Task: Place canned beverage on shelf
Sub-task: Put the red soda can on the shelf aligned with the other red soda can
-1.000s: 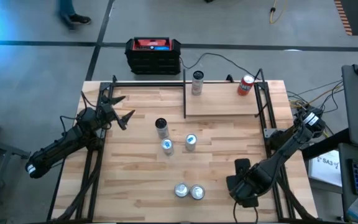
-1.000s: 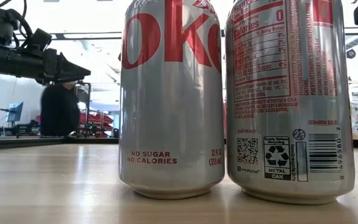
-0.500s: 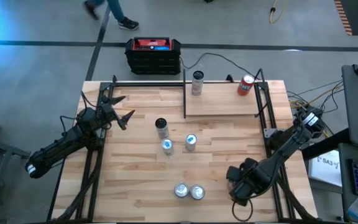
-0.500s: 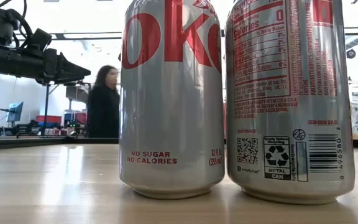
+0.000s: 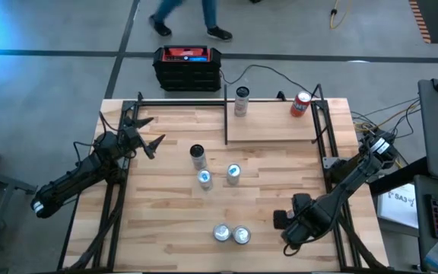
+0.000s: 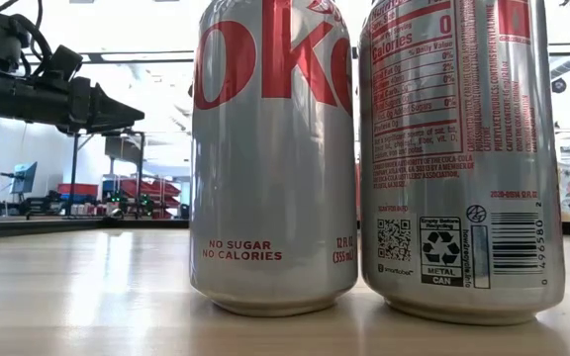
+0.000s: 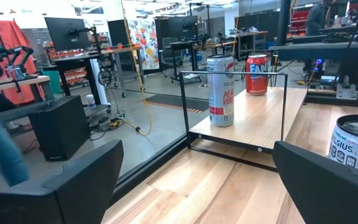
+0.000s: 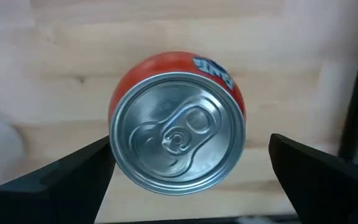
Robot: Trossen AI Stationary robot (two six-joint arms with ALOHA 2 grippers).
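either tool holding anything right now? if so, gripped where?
Nothing is held. The right tool is open, its fingers spread either side of an orange can without touching it. The left tool is open and empty at the table's left edge.

Eight cans (image 5: 231, 174), one shelf (image 5: 272, 122), two arms (image 5: 74, 180).

Bright even overhead light, blue glare at the high view's corner, backlit silver cans (image 6: 273, 158) against blown-out windows, soft sheen on the tabletop (image 6: 77, 297), motion-blurred person (image 5: 185, 15)
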